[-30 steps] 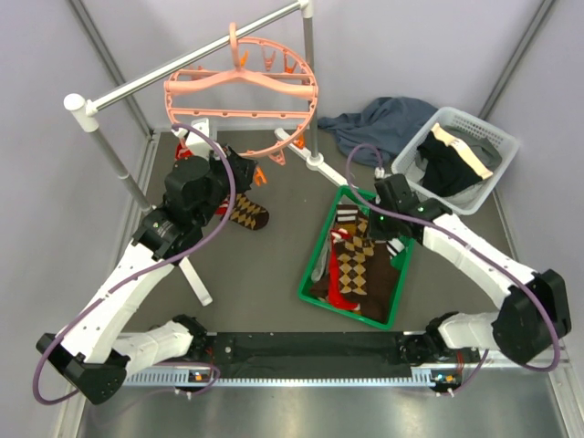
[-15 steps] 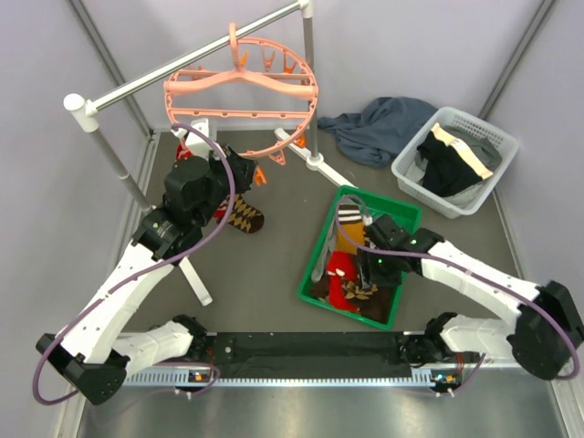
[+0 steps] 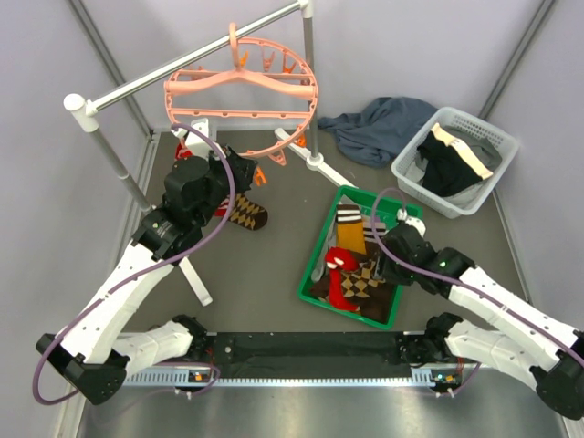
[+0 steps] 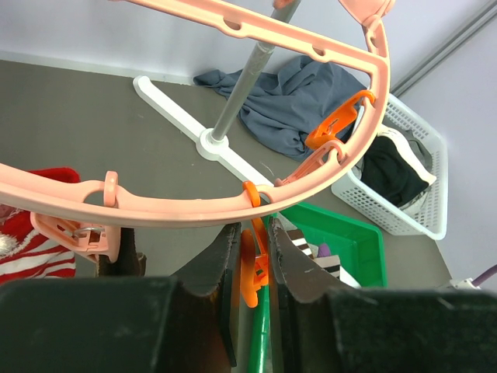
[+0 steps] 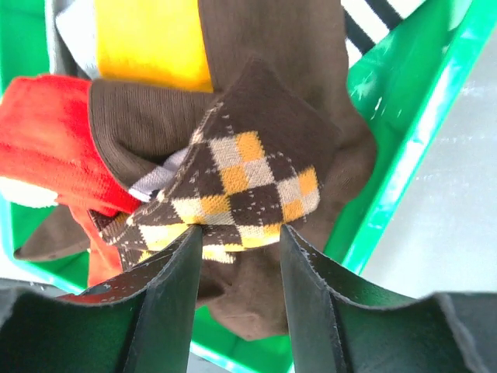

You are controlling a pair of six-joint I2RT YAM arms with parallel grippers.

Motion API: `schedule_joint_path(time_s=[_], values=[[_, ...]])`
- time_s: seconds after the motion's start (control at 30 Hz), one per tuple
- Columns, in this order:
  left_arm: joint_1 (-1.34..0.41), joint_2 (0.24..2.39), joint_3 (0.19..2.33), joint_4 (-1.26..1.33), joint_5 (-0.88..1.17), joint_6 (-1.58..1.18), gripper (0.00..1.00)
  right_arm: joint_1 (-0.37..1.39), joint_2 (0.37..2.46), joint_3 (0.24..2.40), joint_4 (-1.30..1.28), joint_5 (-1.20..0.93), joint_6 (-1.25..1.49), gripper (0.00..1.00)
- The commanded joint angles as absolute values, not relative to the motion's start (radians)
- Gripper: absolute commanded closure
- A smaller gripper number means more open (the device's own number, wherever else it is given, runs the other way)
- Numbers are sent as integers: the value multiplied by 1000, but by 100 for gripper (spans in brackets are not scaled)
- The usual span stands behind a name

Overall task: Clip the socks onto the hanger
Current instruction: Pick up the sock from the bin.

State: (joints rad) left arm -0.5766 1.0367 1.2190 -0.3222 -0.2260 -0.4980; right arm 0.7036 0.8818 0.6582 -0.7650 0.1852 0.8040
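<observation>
The salmon-pink ring hanger (image 3: 182, 91) hangs by its hook from the grey rail. My left gripper (image 3: 248, 173) sits just under its near rim (image 4: 178, 210), shut on a small orange clip (image 4: 250, 268) that hangs from the ring. A brown argyle sock (image 3: 245, 212) and a red-and-white striped sock (image 4: 31, 245) hang from the ring near that arm. My right gripper (image 3: 379, 266) is open, low over the green bin (image 3: 315, 265). Its jaws straddle a fold of argyle sock (image 5: 241, 179) lying on brown, red (image 5: 46, 148) and mustard socks.
A white laundry basket (image 3: 488, 137) with black and cream garments stands at the back right. A dark blue-grey cloth (image 3: 379, 128) lies beside it. The grey rail (image 3: 164, 73) and its white stand feet (image 3: 196, 278) cross the left half of the table.
My right arm has shifted a little over the socks toward the bin's near end. The left arm and hanger have not moved.
</observation>
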Motion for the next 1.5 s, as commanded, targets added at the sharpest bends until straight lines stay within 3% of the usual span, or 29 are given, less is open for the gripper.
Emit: schedule_joint_path(time_s=[0.0,0.2,0.4,0.63,0.87,1.1,1.47], values=[[-578,1023,1238,-276,-209,-486,87,681,854,693,-663,258,822,55],[-578,1026,1233,-270,-206,-492,87,643,943,718,-657,203,750,54],[-578,1042,1238,-271,-195,-494,87,652,1083,672,-540,9,713,55],[-578,1038,1233,-268,-193,-502,87,735,1140,716,-661,-51,701,55],[-578,1034,1232,-264,-187,-506,87,735,1036,700,-712,124,779,54],[-578,1034,1233,-267,-187,-508,87,733,884,603,-569,271,911,54],[-578,1042,1238,-268,-184,-512,88,698,778,522,-520,362,997,55]])
